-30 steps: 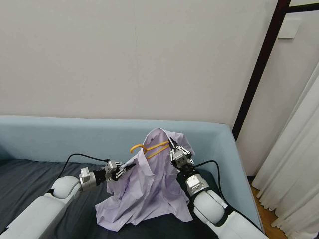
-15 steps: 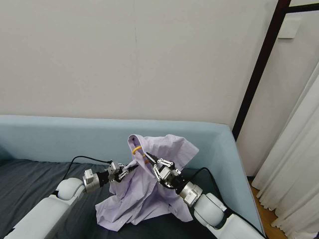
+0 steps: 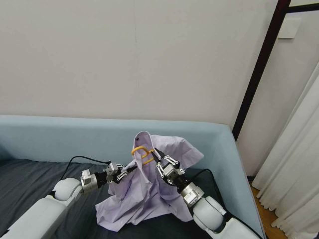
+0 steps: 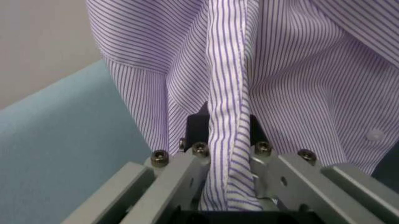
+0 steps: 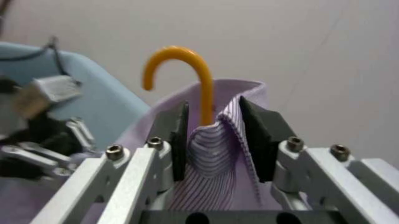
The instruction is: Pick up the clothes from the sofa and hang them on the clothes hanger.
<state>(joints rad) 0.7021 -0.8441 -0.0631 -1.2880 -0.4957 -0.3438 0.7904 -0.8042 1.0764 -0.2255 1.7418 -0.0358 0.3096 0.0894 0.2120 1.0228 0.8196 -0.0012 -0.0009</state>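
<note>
The left gripper pinches the shirt's front edge above the sofa, while the right gripper opens around the collar just below the orange hanger's hook, with the shirt peaked.

Light-blue sofa, dark grey seat cushion; striped shirt hem pooled on cushion.

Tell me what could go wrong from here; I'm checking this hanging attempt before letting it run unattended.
1. The shirt is bunched at its collar beside the hanger neck inside the right pincer, so the hanger could tilt or slip.
2. The left pincer pinches just a narrow front edge; a hard pull may drag the shirt off the hanger onto the sofa.
</note>
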